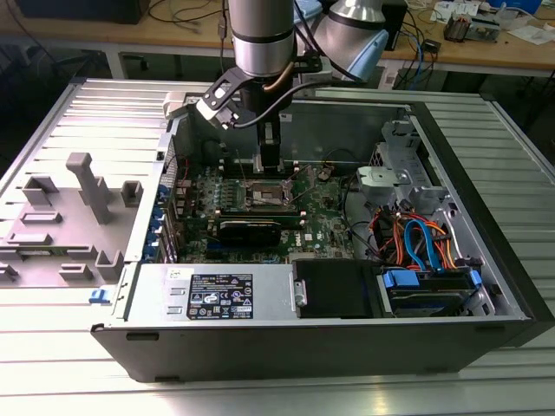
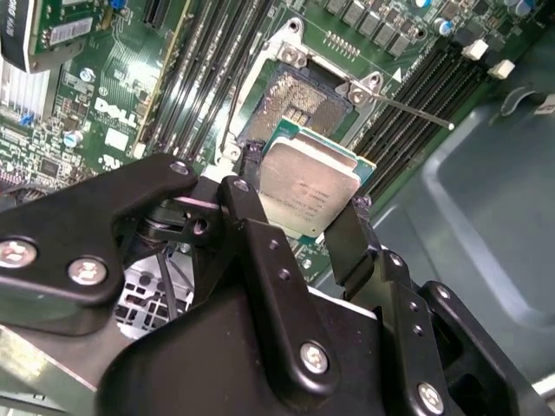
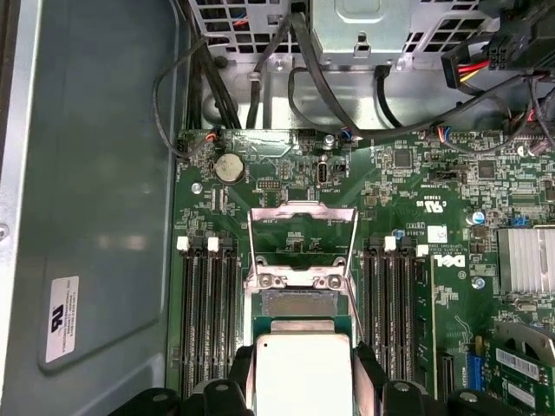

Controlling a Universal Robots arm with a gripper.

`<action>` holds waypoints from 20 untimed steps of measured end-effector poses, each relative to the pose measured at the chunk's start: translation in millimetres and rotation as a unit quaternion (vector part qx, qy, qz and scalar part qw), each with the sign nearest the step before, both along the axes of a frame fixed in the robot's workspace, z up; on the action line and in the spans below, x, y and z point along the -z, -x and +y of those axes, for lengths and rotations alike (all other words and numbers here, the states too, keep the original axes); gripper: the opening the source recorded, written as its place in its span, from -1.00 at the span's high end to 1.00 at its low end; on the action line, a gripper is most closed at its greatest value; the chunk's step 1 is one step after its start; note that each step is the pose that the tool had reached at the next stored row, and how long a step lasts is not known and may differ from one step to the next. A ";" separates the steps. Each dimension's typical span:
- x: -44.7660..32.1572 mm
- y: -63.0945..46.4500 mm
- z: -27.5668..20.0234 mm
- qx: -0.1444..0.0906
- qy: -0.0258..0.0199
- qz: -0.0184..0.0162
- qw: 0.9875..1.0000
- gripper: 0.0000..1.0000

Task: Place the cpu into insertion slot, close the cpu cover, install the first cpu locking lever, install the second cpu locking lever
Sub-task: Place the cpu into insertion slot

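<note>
Silver-grey cpu (image 2: 309,187) in the pinch of the gripper (image 2: 305,184), close above the uncovered insertion slot (image 2: 299,104)

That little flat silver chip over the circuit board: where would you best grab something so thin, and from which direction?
Probably by two opposite side edges, coming from above, as the gripper holds the cpu now. It is a thin, flat square with its metal top up, so only the edges offer purchase, and its underside is left free over the insertion slot.
</note>
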State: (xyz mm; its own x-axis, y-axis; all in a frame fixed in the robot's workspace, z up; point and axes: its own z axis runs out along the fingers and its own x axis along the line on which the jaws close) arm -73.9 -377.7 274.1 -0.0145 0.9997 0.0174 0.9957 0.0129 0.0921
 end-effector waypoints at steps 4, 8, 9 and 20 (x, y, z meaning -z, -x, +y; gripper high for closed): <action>0.1 1.6 0.0 0.000 0.000 0.000 1.000 -0.08; 0.0 1.7 0.0 0.000 0.000 0.000 1.000 -0.08; 0.1 1.7 0.0 0.000 0.000 0.000 1.000 -0.08; 42.8 1.5 1.5 -0.003 0.000 -0.005 1.000 -0.08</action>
